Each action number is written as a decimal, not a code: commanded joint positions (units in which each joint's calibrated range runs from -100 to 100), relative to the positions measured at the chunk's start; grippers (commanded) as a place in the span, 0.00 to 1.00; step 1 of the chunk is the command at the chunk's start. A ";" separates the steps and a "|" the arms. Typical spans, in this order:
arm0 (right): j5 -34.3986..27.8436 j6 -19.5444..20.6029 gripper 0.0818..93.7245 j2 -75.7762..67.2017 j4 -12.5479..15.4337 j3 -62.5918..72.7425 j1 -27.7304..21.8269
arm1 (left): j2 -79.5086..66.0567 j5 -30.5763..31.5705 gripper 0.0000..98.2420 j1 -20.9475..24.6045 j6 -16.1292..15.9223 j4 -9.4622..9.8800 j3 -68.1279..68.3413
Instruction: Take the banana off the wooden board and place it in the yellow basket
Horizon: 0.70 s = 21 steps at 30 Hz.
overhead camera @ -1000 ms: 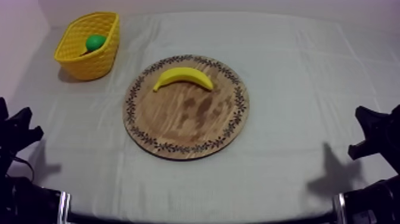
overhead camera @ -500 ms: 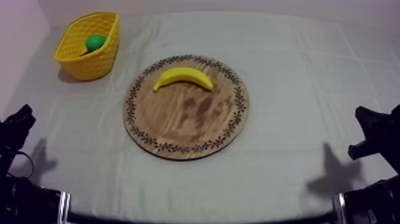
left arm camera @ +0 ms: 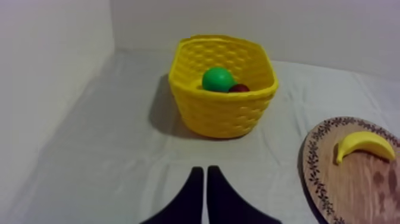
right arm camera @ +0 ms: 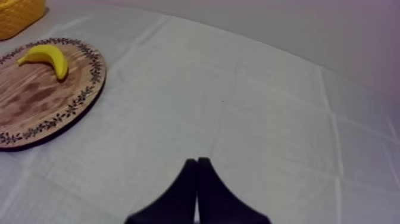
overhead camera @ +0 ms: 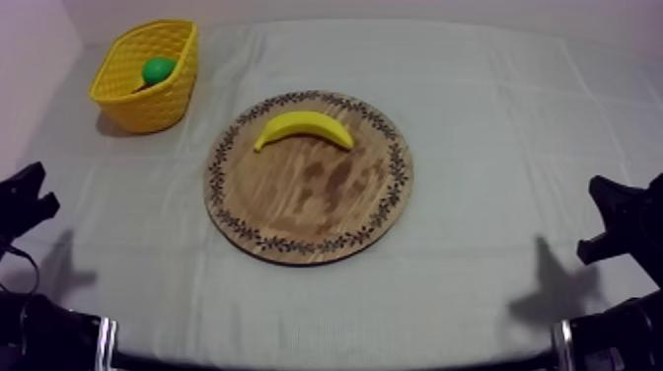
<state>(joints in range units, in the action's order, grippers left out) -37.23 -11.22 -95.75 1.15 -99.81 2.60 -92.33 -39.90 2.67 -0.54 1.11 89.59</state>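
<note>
Left claw (left arm camera: 201,174): two black fingers lying together as a narrow wedge, nothing between them, raised above the left edge of the counter (overhead camera: 493,296) and pointing toward the basket side. Right claw (right arm camera: 197,162): fingers likewise pressed together on nothing, raised above the counter at the right edge, well apart from every item. Cloth (overhead camera: 513,109): grey-white, covers the counter, faint fold lines crossing it. Wooden board (overhead camera: 316,202): round, brown grain with darker patches, a dark leaf-and-flower pattern running round the rim, lying flat near the middle of the counter between the two claws. Banana (overhead camera: 303,126): one toy piece, plain bright yellow, smooth, gently curved with the arch toward the far side and both ends dipping nearer; it lies on its side on the far part of the board, just inside the patterned rim, touched by neither claw. Yellow basket (overhead camera: 148,107): woven-look plastic, upright, open-topped, at the far left of the counter, near the board but apart from it. Contents of basket: a green round fruit (left arm camera: 218,79) and, just beside it and touching, a small red fruit (left arm camera: 239,88), largely hidden below the basket rim.
</note>
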 commanded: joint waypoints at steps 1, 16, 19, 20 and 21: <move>-0.03 0.01 0.00 0.00 0.00 0.03 0.00 | 4.62 -0.49 0.00 -0.32 -0.36 -0.13 -6.44; -0.03 0.01 0.00 0.00 0.00 0.03 0.00 | 37.44 -12.70 0.00 -6.02 -2.08 1.13 -43.85; -0.03 0.01 0.00 0.00 0.00 0.03 0.00 | 43.66 -13.28 0.00 -6.93 -3.33 1.34 -49.77; -0.03 0.01 0.00 0.00 0.00 0.03 0.00 | 45.63 -13.36 0.00 -7.29 -3.80 1.35 -51.70; -0.03 0.01 0.00 0.00 0.00 0.03 0.00 | 47.61 -13.54 0.00 -7.69 -4.24 1.35 -53.76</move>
<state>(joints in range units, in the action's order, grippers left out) -37.23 -11.22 -95.75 1.15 -99.81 2.60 -52.45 -53.19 -4.47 -3.76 2.45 44.15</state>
